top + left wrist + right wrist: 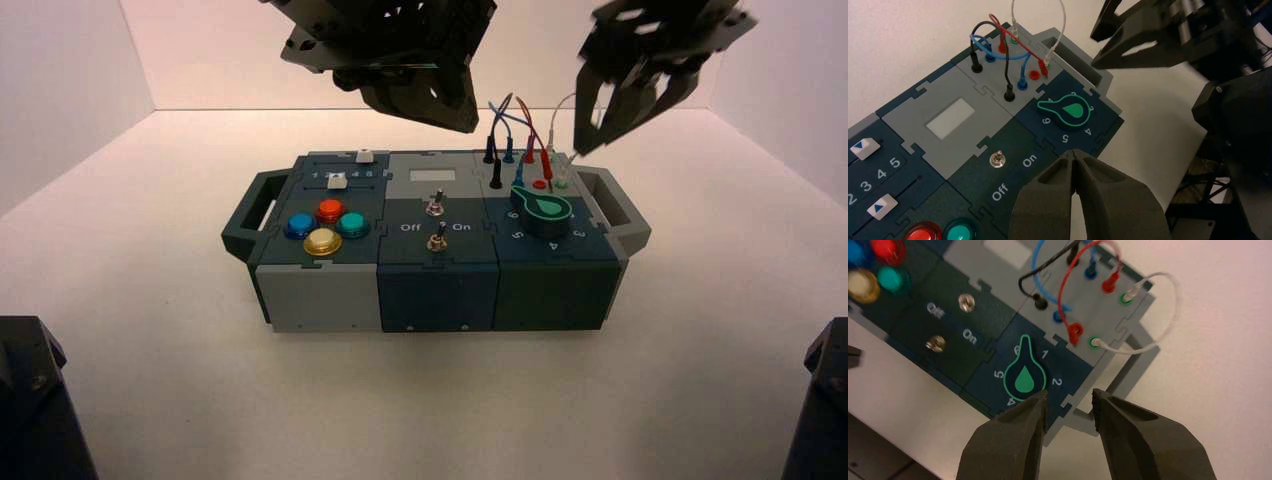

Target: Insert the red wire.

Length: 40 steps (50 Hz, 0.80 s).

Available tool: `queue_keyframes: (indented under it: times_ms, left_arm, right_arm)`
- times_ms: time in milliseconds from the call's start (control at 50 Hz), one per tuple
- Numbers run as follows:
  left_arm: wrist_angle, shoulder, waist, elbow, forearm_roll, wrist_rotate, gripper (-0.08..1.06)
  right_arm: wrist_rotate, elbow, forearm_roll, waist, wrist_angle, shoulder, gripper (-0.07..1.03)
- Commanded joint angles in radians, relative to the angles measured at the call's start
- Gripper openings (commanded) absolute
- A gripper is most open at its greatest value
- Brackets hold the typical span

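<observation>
Right gripper [1070, 394], two fingers [1023, 440] apart, left gripper's [1073, 151] together, over box [903, 117], one red wire [1020, 44]

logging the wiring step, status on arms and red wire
Right gripper near right handle, jaws open, empty. Left gripper above box, jaws shut. Red wire: far plug in, near plug outside red socket.

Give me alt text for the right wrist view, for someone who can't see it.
The right claw hangs open over the box's side handle; beyond it, a red wire has one plug in a red socket and its other plug loose by a second red socket. Black, blue and white wires and a green-outlined knob surround it.
</observation>
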Motion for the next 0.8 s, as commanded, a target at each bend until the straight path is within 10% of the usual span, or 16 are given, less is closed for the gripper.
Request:
queue_keyframes:
  times_ms: [20,800]
  left_arm:
    - [-0.012,-0.008,-0.005,-0.009,0.000,-0.005,-0.03]
    - [-0.031,-0.008,-0.003,-0.005,-0.002,-0.003,-0.03]
  right_arm:
    - [-0.006,-0.048,-0.011,0.028,-0.015,0.044,0.48]
    - [-0.006,-0.141,-0.077,0.029,-0.058,0.176,0.51]
